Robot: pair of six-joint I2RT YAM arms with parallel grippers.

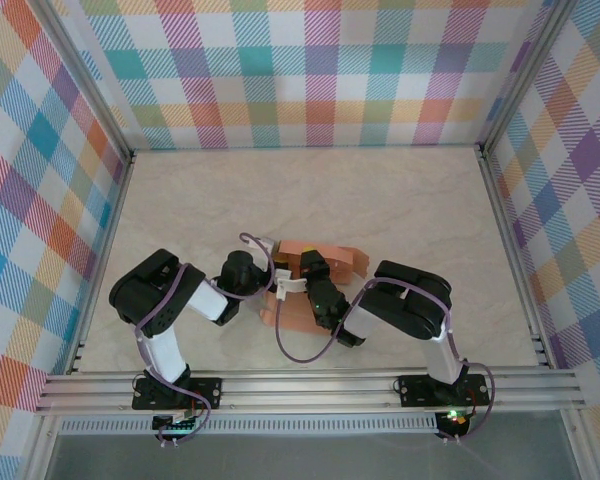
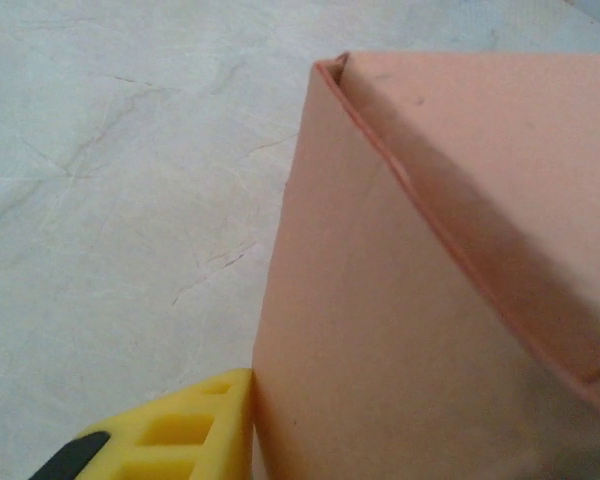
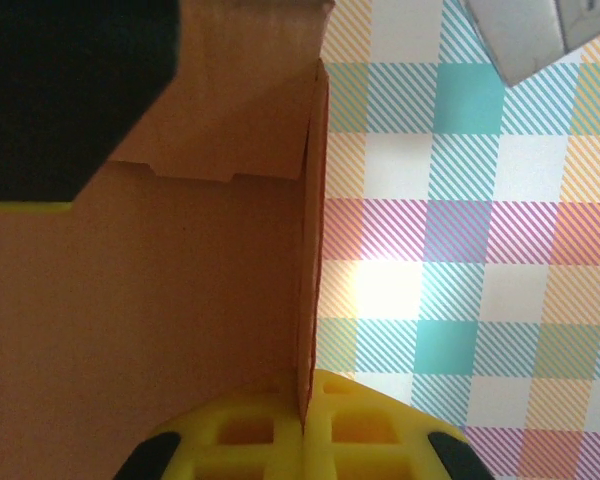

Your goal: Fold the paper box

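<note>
The box (image 1: 342, 258) sits on the table (image 1: 400, 200), just toward 6 o'clock from its middle. It is half-formed, with some card standing and more of it reaching out toward 7 o'clock under the arms. The left gripper (image 1: 277, 282) meets it from 9 o'clock. The right gripper (image 1: 313, 272) comes in from 4 o'clock, over the card.

From the left wrist, one yellow finger (image 2: 175, 435) at 7 o'clock touches the foot of an upright side of the box. That side fills the view from 12 to 6 o'clock, and its top edge folds over toward 3 o'clock. These jaws are slightly spread; I cannot tell whether they are closing.

From the right wrist, two yellow fingers (image 3: 370, 425) at 6 o'clock are pressed together on the thin edge of a card panel, which runs straight up toward 12 o'clock. At 9 o'clock lies the box's inner face, with a notched tab edge toward 11 o'clock. The plaid backdrop (image 3: 470, 250) shows at 3 o'clock, and a black shape (image 3: 60, 90) sits at 10 o'clock.
</note>
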